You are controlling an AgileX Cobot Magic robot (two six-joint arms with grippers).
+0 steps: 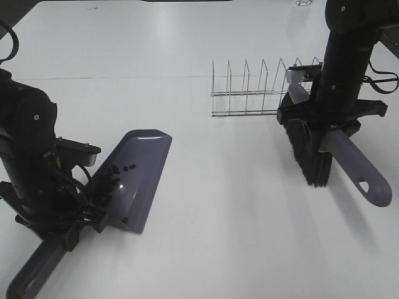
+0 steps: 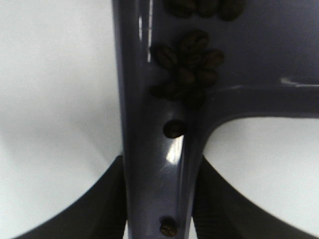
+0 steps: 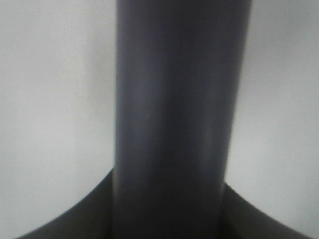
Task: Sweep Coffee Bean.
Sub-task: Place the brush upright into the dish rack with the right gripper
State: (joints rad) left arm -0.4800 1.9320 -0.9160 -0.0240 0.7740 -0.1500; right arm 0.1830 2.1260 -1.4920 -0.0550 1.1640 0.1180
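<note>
- Dustpan (image 1: 146, 168): glossy purple-grey plastic, flat scoop; left gripper (image 1: 62, 229) clamped on its handle.
- Coffee beans (image 1: 112, 177): tiny dark ovals, clustered at scoop's rear.
- Brush (image 1: 308, 152): black bristles, rounded handle; right gripper (image 1: 327, 124) clamped around it.

Both arms are finished in matte black. The left arm (image 1: 28, 124) has a rounded joint housing with small bright screws (image 1: 36, 116) and loose black cables (image 1: 78, 190). The right arm (image 1: 346, 56) is cylindrical, with a looped black cable (image 1: 381, 81). The left gripper (image 2: 160, 169) has dark, curved fingers (image 2: 94, 209).
</note>
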